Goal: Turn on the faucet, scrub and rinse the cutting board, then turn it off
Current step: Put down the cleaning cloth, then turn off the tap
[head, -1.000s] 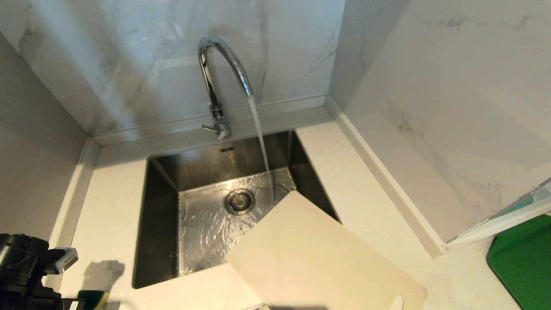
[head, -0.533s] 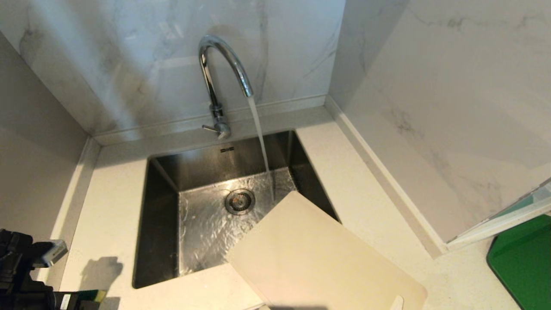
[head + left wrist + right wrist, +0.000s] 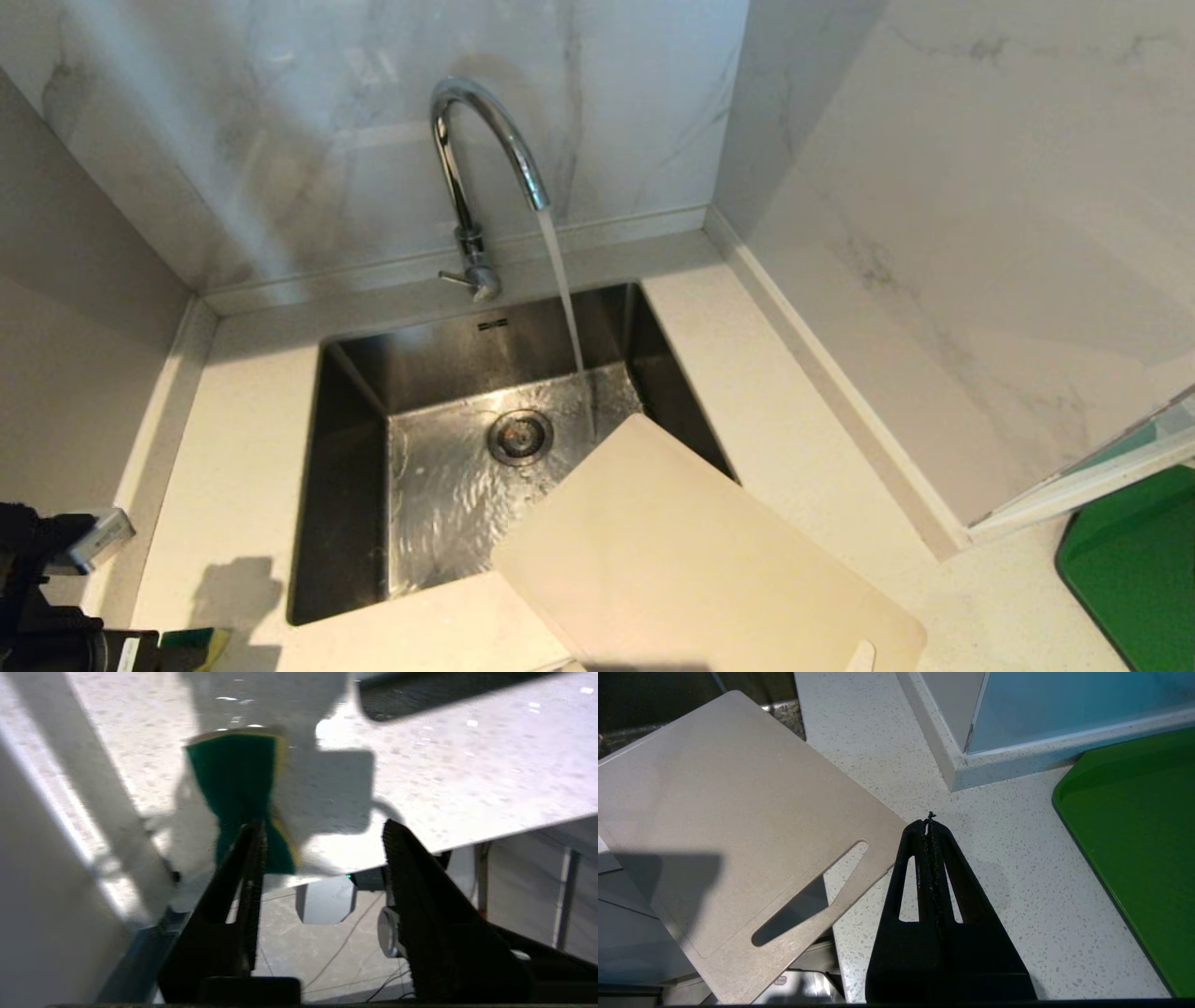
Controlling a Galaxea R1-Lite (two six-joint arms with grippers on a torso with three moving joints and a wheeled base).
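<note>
Right, at far left we see the left gripper at the counter edge, jaws spread, raised above a green-and-yellow sponge, nothing clamped. Faucet behind the sink, water running. Cutting board flat, one corner overhanging the sink's near right. Right gripper pinched closed, empty, above the counter beside the board's slot end.

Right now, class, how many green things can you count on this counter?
2. A green sponge lies at the counter's near-left edge, beside the left end effector. A green mat sits at the far right. Others may be hidden.
</note>
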